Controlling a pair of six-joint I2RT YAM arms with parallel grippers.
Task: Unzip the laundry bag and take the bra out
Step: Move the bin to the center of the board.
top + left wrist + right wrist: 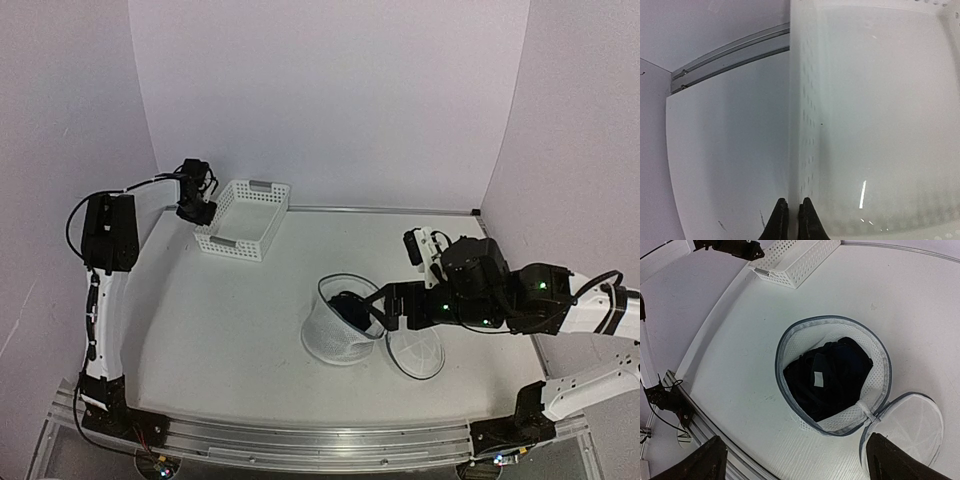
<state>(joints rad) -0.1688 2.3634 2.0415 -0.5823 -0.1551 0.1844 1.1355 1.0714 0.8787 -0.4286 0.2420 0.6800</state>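
The laundry bag [335,340] lies on its side mid-table, its mouth open, and its round lid [415,352] lies beside it. In the right wrist view the bag's mesh wall [875,385] rings the black bra [835,375], which sits inside with a white tag showing. My right gripper [800,460] hovers open in front of the mouth with nothing between its fingers, and in the top view it [380,310] is at the bag's right side. Far left, my left gripper [792,212] is shut on the thin side wall of the white basket [807,100].
The white perforated basket [262,186] stands at the back left, against the left gripper [195,212]. A metal rail [380,210] runs along the table's far edge. The bag's lid [910,425] lies flat right of the mouth.
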